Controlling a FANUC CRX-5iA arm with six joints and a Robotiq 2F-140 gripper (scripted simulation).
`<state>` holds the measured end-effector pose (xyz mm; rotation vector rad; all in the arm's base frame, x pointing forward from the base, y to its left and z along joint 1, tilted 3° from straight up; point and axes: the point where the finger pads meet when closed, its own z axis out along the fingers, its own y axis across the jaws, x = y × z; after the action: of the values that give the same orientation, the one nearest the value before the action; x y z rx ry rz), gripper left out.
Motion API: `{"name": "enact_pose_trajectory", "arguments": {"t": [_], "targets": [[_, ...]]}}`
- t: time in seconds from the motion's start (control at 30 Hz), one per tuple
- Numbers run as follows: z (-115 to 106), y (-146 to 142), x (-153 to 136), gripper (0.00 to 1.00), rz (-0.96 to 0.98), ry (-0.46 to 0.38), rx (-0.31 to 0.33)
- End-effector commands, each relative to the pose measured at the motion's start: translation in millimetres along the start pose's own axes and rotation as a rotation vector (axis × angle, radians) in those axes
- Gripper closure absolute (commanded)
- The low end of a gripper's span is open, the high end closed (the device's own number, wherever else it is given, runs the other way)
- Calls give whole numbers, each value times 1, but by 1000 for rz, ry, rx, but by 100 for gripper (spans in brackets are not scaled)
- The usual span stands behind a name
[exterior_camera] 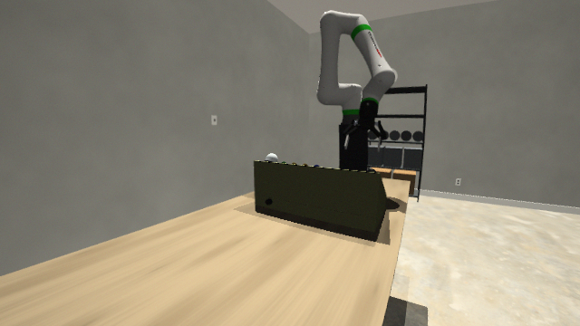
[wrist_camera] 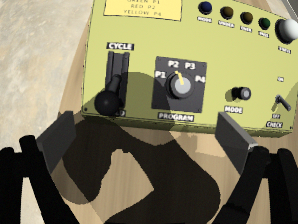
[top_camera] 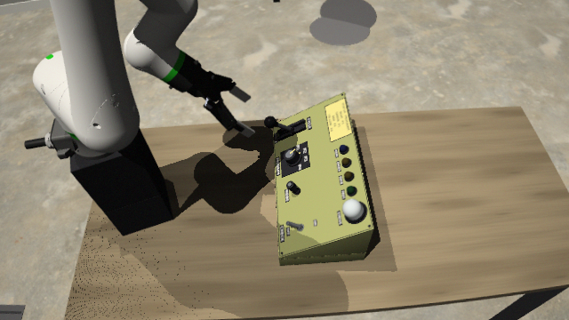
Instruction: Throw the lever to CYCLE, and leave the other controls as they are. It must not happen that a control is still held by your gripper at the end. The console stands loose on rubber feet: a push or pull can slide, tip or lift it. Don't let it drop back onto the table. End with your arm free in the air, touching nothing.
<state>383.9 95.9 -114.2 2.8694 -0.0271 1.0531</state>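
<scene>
The olive console (top_camera: pixel 320 209) (exterior_camera: pixel 317 199) (wrist_camera: pixel 143 36) stands on the wooden table (top_camera: pixel 444 178) (exterior_camera: pixel 181 272). Its lever has a black ball knob (top_camera: pixel 269 121) (wrist_camera: pixel 107 103). The knob sits at the end of its slot nearest the arm, opposite the CYCLE label (wrist_camera: pixel 120 46). My gripper (top_camera: pixel 244 112) (exterior_camera: pixel 362 136) (wrist_camera: pixel 145 124) is open and empty. It hovers just short of the console's near edge, a little above and to the arm side of the knob, touching nothing. In the exterior view only the console's dark back shows, and the lever is hidden.
The panel also carries a rotary selector (top_camera: pixel 292 156) (wrist_camera: pixel 178 84), a small black switch (top_camera: pixel 293 187) (wrist_camera: pixel 241 94), a toggle (top_camera: pixel 294 226), a row of round buttons (top_camera: pixel 347 162), a white mushroom button (top_camera: pixel 354 210) (wrist_camera: pixel 288 30) and a yellow plate (top_camera: pixel 338 119). The arm's black pedestal (top_camera: pixel 120 191) stands on the table's left.
</scene>
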Motion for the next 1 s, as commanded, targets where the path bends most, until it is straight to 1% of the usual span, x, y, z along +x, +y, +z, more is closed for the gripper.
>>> {"name": "enact_pose_trajectory", "arguments": {"t": [0.0, 0.47, 0.67, 0.77, 0.83, 0.9, 0.97], "targets": [[0, 0, 0, 0, 0, 0, 0], [0, 0, 0, 0, 0, 0, 0], [1, -4, 3, 0, 3, 2, 11], [4, -15, 10, 0, 12, 5, 41], [6, -28, 19, 0, 21, 9, 77], [9, -46, 31, 0, 33, 13, 126], [11, -68, 48, 0, 45, 15, 189]]}}
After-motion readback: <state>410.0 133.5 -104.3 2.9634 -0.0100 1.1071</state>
